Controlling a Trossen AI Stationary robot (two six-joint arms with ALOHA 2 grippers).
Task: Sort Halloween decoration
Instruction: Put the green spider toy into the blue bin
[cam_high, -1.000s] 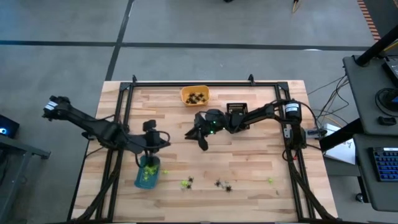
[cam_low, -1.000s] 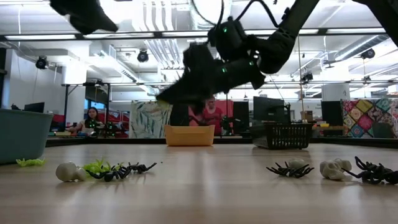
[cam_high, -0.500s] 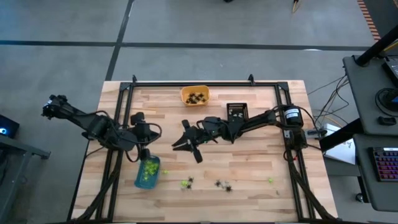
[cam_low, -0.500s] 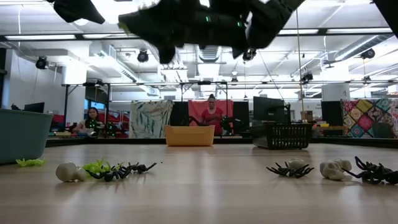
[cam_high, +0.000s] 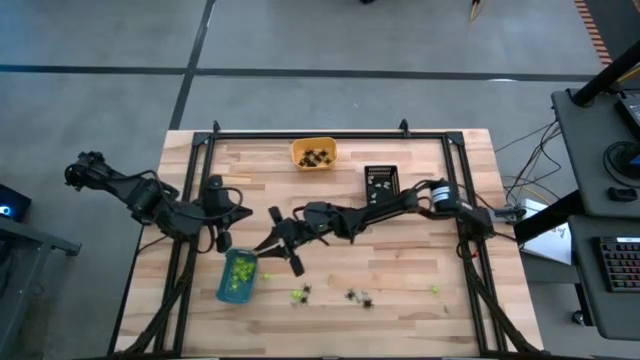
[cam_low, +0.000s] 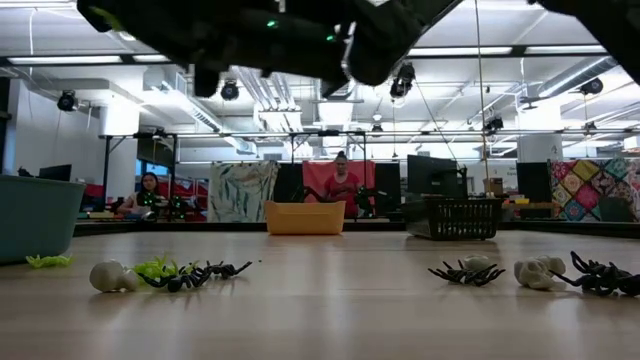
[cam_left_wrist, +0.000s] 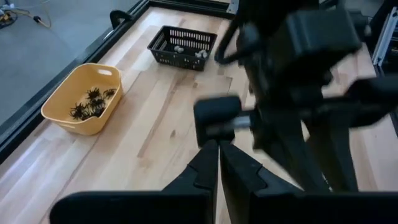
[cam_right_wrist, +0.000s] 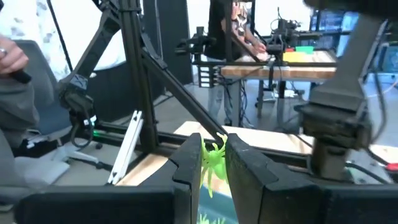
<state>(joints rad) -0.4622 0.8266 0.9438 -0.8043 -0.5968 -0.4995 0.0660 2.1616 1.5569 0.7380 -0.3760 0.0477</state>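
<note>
Lime-green trinket (cam_right_wrist: 213, 158) is clamped in our right gripper (cam_high: 281, 241), now swung over beside the blue tray (cam_high: 237, 277) (drop looks next). Left gripper (cam_high: 222, 240), jaws together, has backed off.

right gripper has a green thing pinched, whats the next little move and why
Probably carry it the last bit over the blue tray, then open. The right gripper is shut on a lime-green plastic spider trinket; from above it hangs just beside that tray, which already holds lime-green pieces. The shut left gripper sits close by, so approach with care.
</note>
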